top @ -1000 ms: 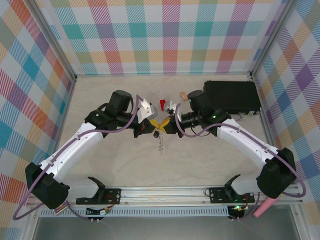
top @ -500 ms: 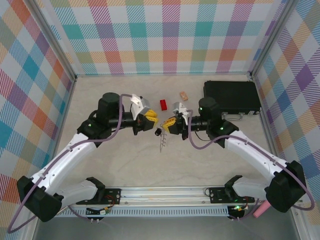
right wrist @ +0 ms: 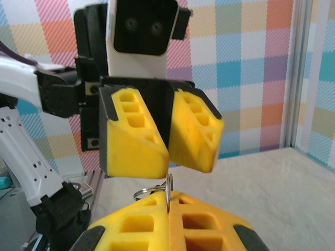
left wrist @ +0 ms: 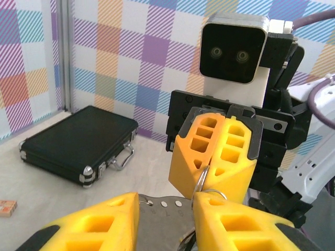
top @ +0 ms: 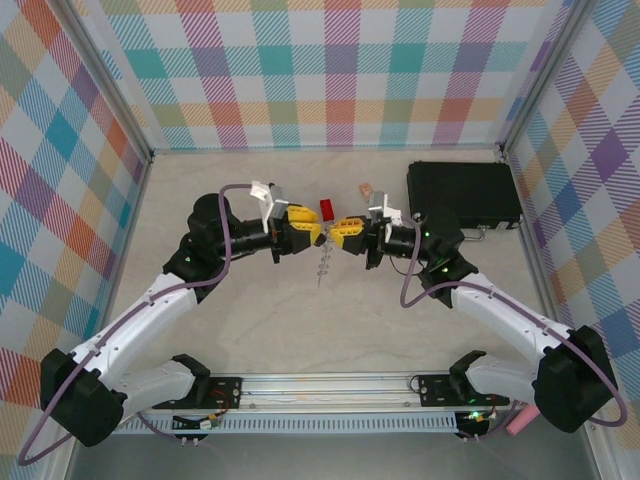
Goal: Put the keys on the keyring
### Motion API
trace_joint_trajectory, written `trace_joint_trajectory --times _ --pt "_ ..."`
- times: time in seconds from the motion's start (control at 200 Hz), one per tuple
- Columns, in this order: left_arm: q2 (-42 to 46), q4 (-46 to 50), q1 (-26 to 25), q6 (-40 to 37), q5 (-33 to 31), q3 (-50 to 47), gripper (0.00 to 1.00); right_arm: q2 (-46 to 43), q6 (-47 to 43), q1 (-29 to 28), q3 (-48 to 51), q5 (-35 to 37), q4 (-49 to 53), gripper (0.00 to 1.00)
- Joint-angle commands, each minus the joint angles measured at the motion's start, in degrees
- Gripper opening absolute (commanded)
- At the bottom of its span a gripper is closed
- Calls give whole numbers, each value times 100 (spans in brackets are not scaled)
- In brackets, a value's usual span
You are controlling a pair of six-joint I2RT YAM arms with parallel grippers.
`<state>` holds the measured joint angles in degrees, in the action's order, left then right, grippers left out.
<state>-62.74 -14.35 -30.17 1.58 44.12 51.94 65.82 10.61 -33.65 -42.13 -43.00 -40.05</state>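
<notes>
Where the arms meet mid-frame above the bench (top: 250, 330), we find the right claw (top: 338, 237) pinched on the keyring (top: 322, 264), which dangles between them; the left claw (top: 314, 234) stands narrowly parted, gripping nothing. Beyond lie a red block (top: 326, 209) and black case (top: 463, 193).

Top external: fixed high above the near edge of the beige table (top: 250, 330), looking down over all of it. Wrist cameras, 2: close, level, facing each other (left sees the yellow-fingered right gripper (left wrist: 207, 175), right sees the yellow-fingered left gripper (right wrist: 168, 157)). All 3 share the flat grey metal keyring (left wrist: 162, 212).
</notes>
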Motion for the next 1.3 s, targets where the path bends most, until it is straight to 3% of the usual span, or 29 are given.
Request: trace_joint_trajectory --times 0.0,0.36,0.565,0.83,1.295 --pt "-60 -462 64 138 332 37 32 10 336 45 -80 -215 -669 0" --pt "-132 -432 64 10 618 42 32 76 347 39 -179 -429 -440 0" --pt "-144 -391 64 -30 724 -132 44 6 359 69 -124 -190 -529 0" --pt "-272 -754 63 249 896 -313 41 1 497 87 -103 -183 -701 0" --pt "-308 -850 12 331 936 -519 2 -41 776 192 46 -76 -1111 0"
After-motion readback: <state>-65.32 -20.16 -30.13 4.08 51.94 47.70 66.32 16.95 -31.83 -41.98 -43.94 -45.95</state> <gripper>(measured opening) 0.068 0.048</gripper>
